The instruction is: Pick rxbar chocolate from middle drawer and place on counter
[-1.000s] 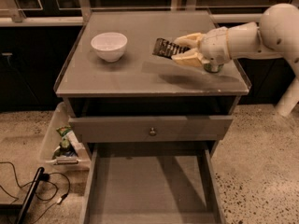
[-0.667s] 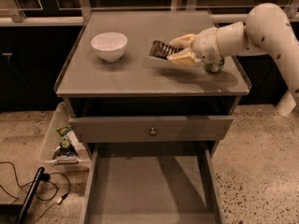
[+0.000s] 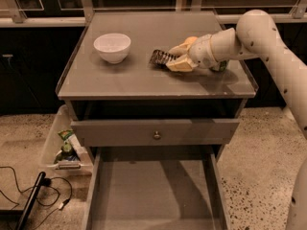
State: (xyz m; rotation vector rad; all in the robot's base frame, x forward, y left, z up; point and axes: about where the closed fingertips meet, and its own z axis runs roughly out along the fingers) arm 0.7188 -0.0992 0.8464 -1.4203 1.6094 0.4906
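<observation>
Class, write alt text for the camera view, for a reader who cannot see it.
The robot's gripper holds the rxbar chocolate low over the counter, beside a white bowl; whether the bar touches the surface cannot be told. Below, the middle drawer stands pulled open.

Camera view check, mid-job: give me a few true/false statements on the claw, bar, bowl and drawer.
1. The middle drawer is pulled open. True.
2. The white bowl sits in the middle drawer. False: it stands on the counter, apart from the claw.
3. The claw holds the rxbar chocolate over the counter. True.
4. The rxbar chocolate lies on the drawer floor. False: it is in the claw.
</observation>
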